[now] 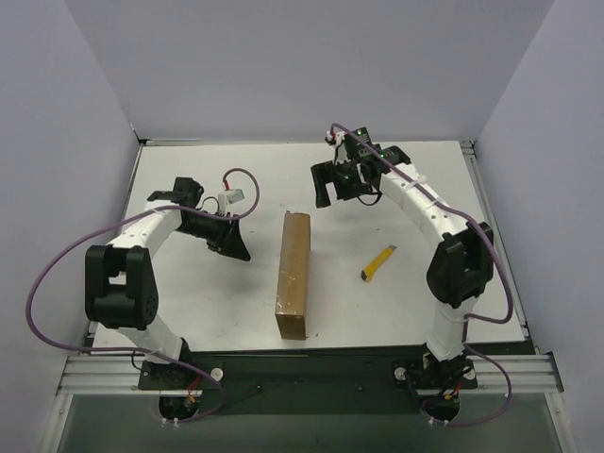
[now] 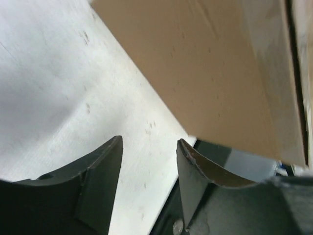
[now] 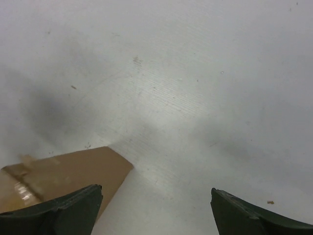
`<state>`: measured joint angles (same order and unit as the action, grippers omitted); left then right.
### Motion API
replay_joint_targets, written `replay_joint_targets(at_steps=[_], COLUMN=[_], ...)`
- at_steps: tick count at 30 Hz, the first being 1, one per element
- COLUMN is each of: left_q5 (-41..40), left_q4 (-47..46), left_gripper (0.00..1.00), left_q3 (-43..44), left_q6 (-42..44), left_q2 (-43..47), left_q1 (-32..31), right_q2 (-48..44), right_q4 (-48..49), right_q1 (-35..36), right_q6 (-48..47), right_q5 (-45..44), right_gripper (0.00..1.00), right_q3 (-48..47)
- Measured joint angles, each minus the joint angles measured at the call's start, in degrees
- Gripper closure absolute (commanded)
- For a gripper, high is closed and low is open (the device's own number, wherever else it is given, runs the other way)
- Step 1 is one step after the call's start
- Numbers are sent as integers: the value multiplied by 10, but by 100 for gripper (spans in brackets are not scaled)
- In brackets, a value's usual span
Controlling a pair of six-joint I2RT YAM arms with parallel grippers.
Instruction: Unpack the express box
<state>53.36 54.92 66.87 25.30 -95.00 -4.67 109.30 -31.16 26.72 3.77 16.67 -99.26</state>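
Yellow box cutter (image 1: 378,263) lies flat on white desk (image 1: 208,302), angled, R of centre. Pale walls (image 1: 302,66) on 3 sides.

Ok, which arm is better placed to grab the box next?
Probably left. The left gripper is open and sits close beside the express box, whose side fills much of its wrist view. The right gripper, also open, hangs past the box's far end, seeing only a corner.

Overhead view looks down; both wrist views, close, seemingly share the express box (image 1: 293,274).
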Motion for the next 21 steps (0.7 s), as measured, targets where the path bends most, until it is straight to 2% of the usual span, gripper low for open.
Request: replay_joint_targets(at_steps=[2,5,6,7,8,9,11,14,16,19,21], left_q5=[6,19,24,28,32,36,45,66,80,101,113], left_q4=[-55,-156,-191,-220,-254,-277,-317,-369,-398,-471,-520], left_gripper=[41,45,48,51,54,56,58,57,56,56,57], left_q3=[-17,-59,-73,-85,-101,-113,-139,-177,-189,-202,-201], left_q6=[-52,-166,-203,-233,-261,-280,-303,-331,-353,-394,-426], left_q2=[14,35,37,38,38,38,42,52,52,53,52], left_q1=[-1,-2,-2,-3,-3,-3,-4,-10,-19,-43,-60], right_q2=[-34,-71,-87,-99,-120,-134,-151,-143,-131,-97,-56], right_q4=[-40,-74,-80,-87,-92,-102,-120,-149,-163,-168,-170], right_q1=[12,57,76,89,110,125,140,137,136,131,132], right_q6=[-3,-15,-26,-37,-49,-61,-79,-97,-103,-106,-107], right_q5=[-7,-8,-10,-15,-23,-31,-57,-87,-91,-83,-73], right_gripper=[1,21,34,41,61,72,86,82,82,81,81], right_q3=[-25,-69,-65,-56,-29,-3,54,114,119,83,22])
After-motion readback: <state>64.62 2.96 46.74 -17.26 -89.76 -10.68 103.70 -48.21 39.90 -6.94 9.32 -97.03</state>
